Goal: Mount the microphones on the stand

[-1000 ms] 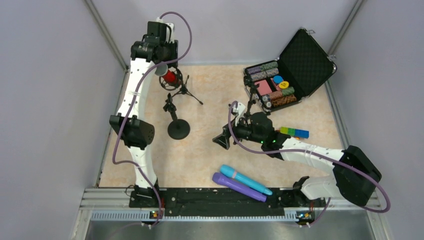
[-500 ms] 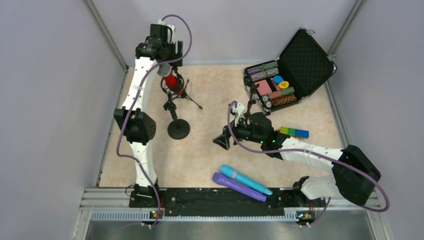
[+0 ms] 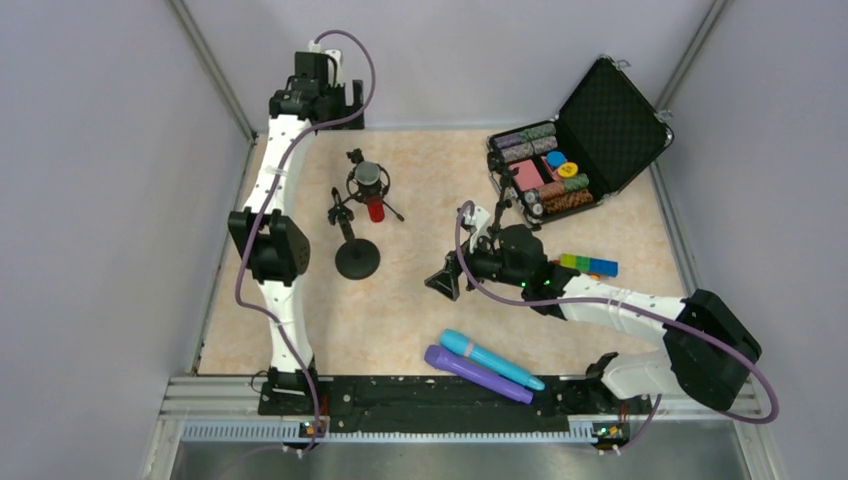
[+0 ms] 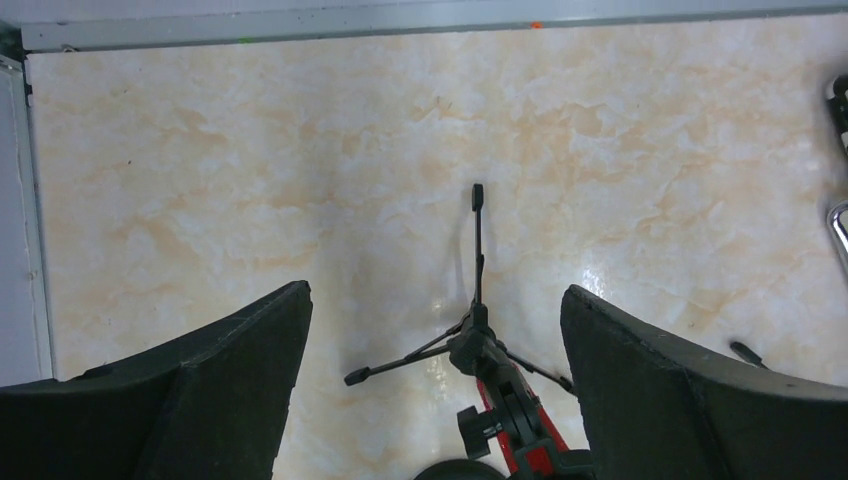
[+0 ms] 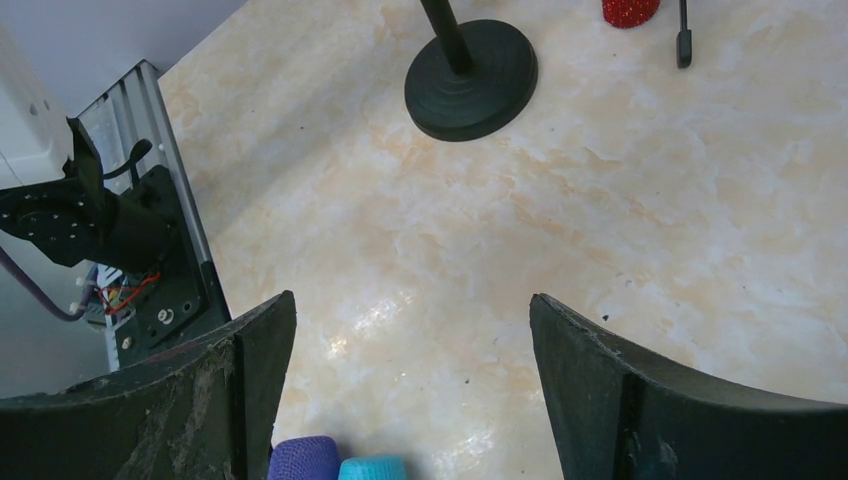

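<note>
The glittery red microphone (image 3: pixel 376 209) with its silver head (image 3: pixel 370 176) sits in the clip of the small black tripod stand (image 3: pixel 368 186), free of any gripper. My left gripper (image 3: pixel 335 113) is open near the back wall; in the left wrist view the tripod stand (image 4: pixel 477 335) and the red microphone (image 4: pixel 522 445) lie below the open left gripper (image 4: pixel 435 290). A second stand with a round base (image 3: pixel 357 258) holds no microphone. The light blue microphone (image 3: pixel 492 360) and the purple microphone (image 3: pixel 476 373) lie side by side at the near edge. My right gripper (image 3: pixel 445 281) is open and holds nothing.
An open black case (image 3: pixel 612 112) with poker chips stands at the back right. A multicoloured block train (image 3: pixel 588 264) lies behind the right forearm. The right wrist view shows the round base (image 5: pixel 470 78) ahead, with the purple head (image 5: pixel 303 458) and blue head (image 5: pixel 372 467) at its bottom edge.
The left gripper opened, let go of the red microphone and drew back toward the far wall. The microphone and tripod stand shifted right and nearer. The right arm has not moved.
</note>
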Controlling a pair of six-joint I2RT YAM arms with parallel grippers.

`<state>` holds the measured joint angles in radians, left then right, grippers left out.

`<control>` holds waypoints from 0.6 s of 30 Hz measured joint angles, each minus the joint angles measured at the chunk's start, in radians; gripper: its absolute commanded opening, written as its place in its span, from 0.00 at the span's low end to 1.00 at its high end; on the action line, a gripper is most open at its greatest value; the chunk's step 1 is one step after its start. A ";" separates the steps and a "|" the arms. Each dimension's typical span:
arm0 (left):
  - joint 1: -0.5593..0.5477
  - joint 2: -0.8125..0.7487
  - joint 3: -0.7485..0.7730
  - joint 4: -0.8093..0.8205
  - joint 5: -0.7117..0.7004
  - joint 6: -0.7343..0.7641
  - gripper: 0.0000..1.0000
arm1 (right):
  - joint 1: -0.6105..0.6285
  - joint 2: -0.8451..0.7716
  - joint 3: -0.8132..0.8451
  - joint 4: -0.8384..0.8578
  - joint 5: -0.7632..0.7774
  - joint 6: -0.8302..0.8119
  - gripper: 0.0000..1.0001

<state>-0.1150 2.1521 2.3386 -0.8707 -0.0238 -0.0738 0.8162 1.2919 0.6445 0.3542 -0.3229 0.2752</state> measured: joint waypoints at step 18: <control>0.097 -0.112 -0.160 0.230 0.293 -0.189 0.99 | 0.000 0.006 0.000 -0.004 -0.004 0.008 0.84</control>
<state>-0.0181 2.0403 2.1784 -0.6403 0.2691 -0.2626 0.8158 1.2984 0.6449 0.3500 -0.3271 0.2829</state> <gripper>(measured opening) 0.990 0.845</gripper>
